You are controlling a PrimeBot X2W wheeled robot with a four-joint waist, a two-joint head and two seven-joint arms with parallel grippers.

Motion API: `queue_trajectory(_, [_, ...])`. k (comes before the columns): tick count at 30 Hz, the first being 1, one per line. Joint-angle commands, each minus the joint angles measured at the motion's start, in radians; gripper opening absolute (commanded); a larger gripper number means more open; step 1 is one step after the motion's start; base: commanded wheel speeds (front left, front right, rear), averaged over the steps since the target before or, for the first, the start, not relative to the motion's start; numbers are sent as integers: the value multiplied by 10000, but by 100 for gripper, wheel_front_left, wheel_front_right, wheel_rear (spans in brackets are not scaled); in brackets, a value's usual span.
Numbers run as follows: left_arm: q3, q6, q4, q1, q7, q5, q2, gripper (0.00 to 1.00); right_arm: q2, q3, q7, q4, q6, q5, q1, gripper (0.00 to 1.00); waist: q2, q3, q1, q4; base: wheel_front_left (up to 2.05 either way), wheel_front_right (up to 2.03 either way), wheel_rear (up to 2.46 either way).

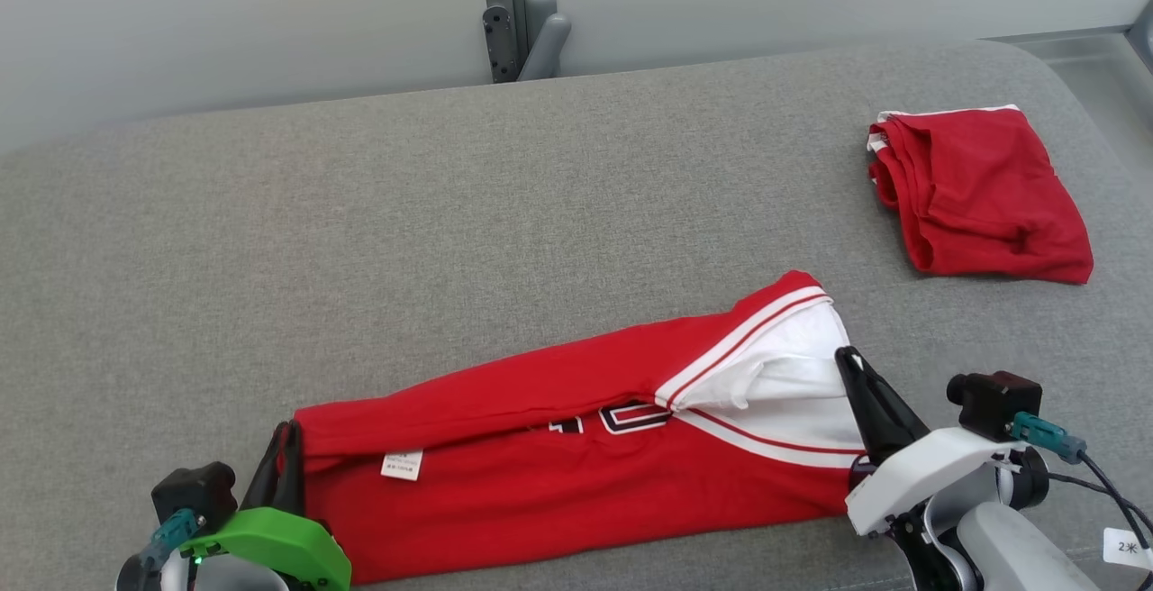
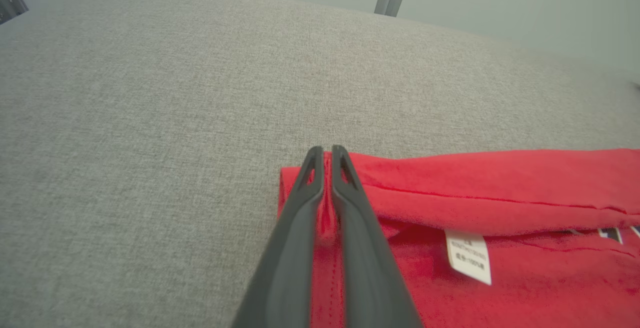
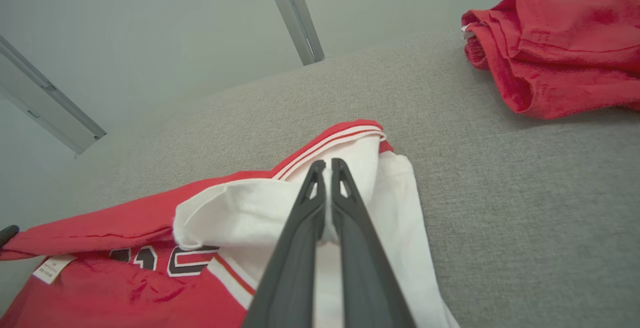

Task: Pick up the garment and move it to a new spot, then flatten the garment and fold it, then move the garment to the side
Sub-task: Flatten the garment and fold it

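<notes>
1. Spread along the lower part of the head view, from 7 to 4 o'clock on the grey fabric-covered table (image 1: 450,213): the garment (image 1: 540,474), a red jersey with white and red trim, folded lengthwise with its far flap laid over the near half.
2. Gripped at its 7 o'clock end by the left hand (image 1: 288,433). Drawn almost together in the left wrist view (image 2: 326,152), with a ridge of red hem pinched between the fingers. Cut off at the base by the bottom edge of the head view.
3. Gripped at its 4 o'clock end by the right hand (image 1: 847,357). Just as narrow in the right wrist view (image 3: 327,164), with white cloth from the jersey's pale lining (image 1: 793,375) nipped between the fingers.
4. Tucked under the folded flap: most of the dark, white-edged print (image 1: 630,415). Too little left showing to read.
5. Sewn near the 7 o'clock end, just below the flap's edge: a small white label (image 1: 402,464). Clearer in the left wrist view (image 2: 468,257), yet too fine to read.
6. Covered by the right hand's white housing: the garment's near corner at 4 o'clock.
7. Well apart from the jersey, at 2 o'clock: a second red garment (image 1: 982,195) folded into a loose bundle, with a white edge along its far side. Cut off by the right edge of the right wrist view (image 3: 560,53).
8. Beyond the table's far edge at 12 o'clock: a grey metal post (image 1: 509,10) against a pale wall, cut off at the top.
</notes>
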Motion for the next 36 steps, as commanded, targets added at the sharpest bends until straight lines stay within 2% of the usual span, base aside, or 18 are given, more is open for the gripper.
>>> queue_trajectory(1, [64, -23, -49, 159, 7, 64, -23, 0, 8, -82, -37, 25, -12, -46, 127, 0, 0, -3, 0, 8, 0, 0, 0])
queue_trajectory(10, [160, -23, -48, 473, 7, 351, -182, 0, 163, -45, -39, 374, -12, -256, 403, 0, 0, 133, 0, 4, 0, 0, 0])
queue_trajectory(11, [169, -23, -68, 505, 7, 369, -209, 14, 177, -81, -38, 416, -12, -252, 420, 0, 0, 142, 0, 3, 0, 0, 0])
queue_trajectory(12, [176, -23, -99, 562, 7, 392, -234, 40, 170, -121, -39, 492, -14, -307, 471, 0, 0, 140, 0, 5, 0, 0, 0])
queue_trajectory(13, [224, -23, -87, 638, 7, 403, -261, 96, 160, -263, -39, 580, -14, -363, 526, 49, 0, 133, 0, 9, 0, 0, 0])
queue_trajectory(14, [298, -23, -110, 703, 7, 439, -290, 100, 243, -415, -38, 678, -14, -321, 593, 100, 0, 126, 0, 18, 0, 0, 0])
queue_trajectory(20, [1092, 320, -1131, 1509, 7, 943, -462, 100, 545, -1588, -36, -132, -9, -955, 1126, 100, 0, -153, 0, 109, 0, 0, 0])
queue_trajectory(24, [1152, 299, -1510, 2000, 7, 1142, -503, 100, 707, -1692, -33, -389, -8, -1463, 1460, 100, 0, -359, 0, 223, 0, 0, 0])
queue_trajectory(30, [794, 420, -1797, 2120, 7, 984, -506, 100, 866, -2026, -32, 175, -8, -2026, 1320, 100, 0, -275, 0, 464, 0, 0, 0])
queue_trajectory(36, [440, 522, -2060, 1679, 7, 961, -506, 100, 738, -2131, -32, 1439, -8, -2378, 419, 100, 0, 313, 0, 755, 0, 0, 0])
